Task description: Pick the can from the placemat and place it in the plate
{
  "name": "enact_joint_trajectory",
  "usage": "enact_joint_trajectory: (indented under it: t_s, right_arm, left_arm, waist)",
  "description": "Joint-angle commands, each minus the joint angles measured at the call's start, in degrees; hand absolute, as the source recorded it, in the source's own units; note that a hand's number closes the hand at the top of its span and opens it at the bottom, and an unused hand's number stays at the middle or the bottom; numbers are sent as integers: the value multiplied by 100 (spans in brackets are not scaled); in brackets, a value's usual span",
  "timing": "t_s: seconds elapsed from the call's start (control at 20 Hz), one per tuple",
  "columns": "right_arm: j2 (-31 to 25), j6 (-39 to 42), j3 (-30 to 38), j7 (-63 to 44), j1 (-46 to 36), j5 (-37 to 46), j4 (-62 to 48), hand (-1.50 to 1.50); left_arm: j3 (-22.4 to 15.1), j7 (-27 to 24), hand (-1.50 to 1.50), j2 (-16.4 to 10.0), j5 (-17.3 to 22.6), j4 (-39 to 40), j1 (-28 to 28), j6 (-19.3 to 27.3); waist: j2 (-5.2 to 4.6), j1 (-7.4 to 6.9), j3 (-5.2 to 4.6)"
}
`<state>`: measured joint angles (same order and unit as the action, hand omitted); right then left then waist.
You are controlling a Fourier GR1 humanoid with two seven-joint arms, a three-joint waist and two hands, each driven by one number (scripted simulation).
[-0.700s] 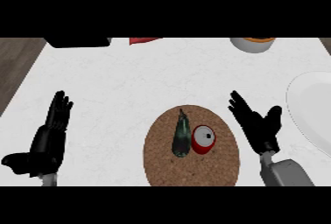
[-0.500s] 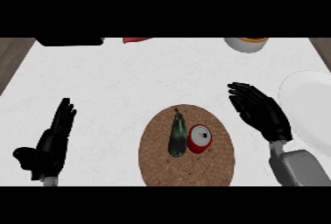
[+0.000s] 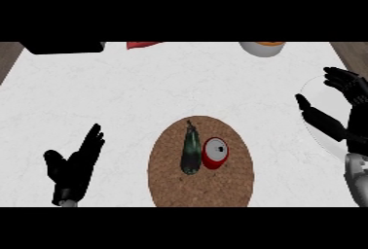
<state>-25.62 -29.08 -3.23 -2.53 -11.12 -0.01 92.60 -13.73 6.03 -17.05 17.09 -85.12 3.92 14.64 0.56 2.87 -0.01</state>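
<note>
While the can (image 3: 215,153) lies ungrasped on the placemat (image 3: 201,182), your right hand (image 3: 357,121) hovers over the plate (image 3: 316,97), fingers (image 3: 345,80) spread, so you need to reach for the can next.

The can (image 3: 215,153) is red (white end), the placemat (image 3: 205,187) speckled brown, the counter (image 3: 144,87) veined white.
</note>
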Motion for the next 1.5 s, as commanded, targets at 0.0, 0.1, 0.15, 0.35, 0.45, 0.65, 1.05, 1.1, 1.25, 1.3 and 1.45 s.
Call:
enact_joint_trajectory:
  t_s: [0.0,0.1,0.15,0.35,0.45,0.65,1.05,1.1,1.25,1.3,1.45]
  right_arm:
    - [276,-677,-48,-107,831,345,1310,-150]
    - [-13,-421,-188,-320,1363,592,1891,-150]
    - [-34,-464,-218,-454,1348,758,2039,-150]
    - [-845,274,-402,-1697,1418,1146,2369,-150]
    - [-1368,900,-444,-1975,1712,1010,2578,-150]
    - [-1718,1562,-997,-3111,1384,1315,2917,-150]
    - [-1103,2227,-2383,-5535,125,2465,3092,-150]
    - [-905,2380,-2535,-5869,-262,2497,2971,-150]
    - [-419,2751,-2526,-6217,-881,2576,2587,-150]
    - [-259,2745,-2712,-6496,-791,2804,2790,-150]
    - [250,2637,-3090,-6389,-942,3332,1924,-150]
  left_arm:
    - [-256,349,0,128,-56,5,50,-58]
    - [-81,-26,0,178,35,390,37,-326]
    - [-165,418,0,170,1,215,-162,-252]
    - [6,409,0,97,19,304,-358,-324]
    - [179,646,0,-72,198,118,-315,-368]
    - [37,281,0,133,54,374,-276,-429]
    - [123,272,0,112,12,443,-320,-609]
    - [-146,566,0,307,-149,28,-217,-288]
    - [132,311,0,240,-93,553,-436,-595]
    - [-111,587,0,498,-362,243,-455,-128]
    - [200,427,0,308,-132,456,-506,-485]
  waist:
    - [-17,-135,-3]
    - [-32,-170,-6]
    - [-35,-185,-4]
    - [-44,-196,-15]
    - [-26,-160,-18]
    - [-51,-259,-21]
    - [-64,-368,-12]
    - [-59,-418,-10]
    - [-64,-355,-8]
    - [-52,-330,-5]
    - [-64,-351,-6]
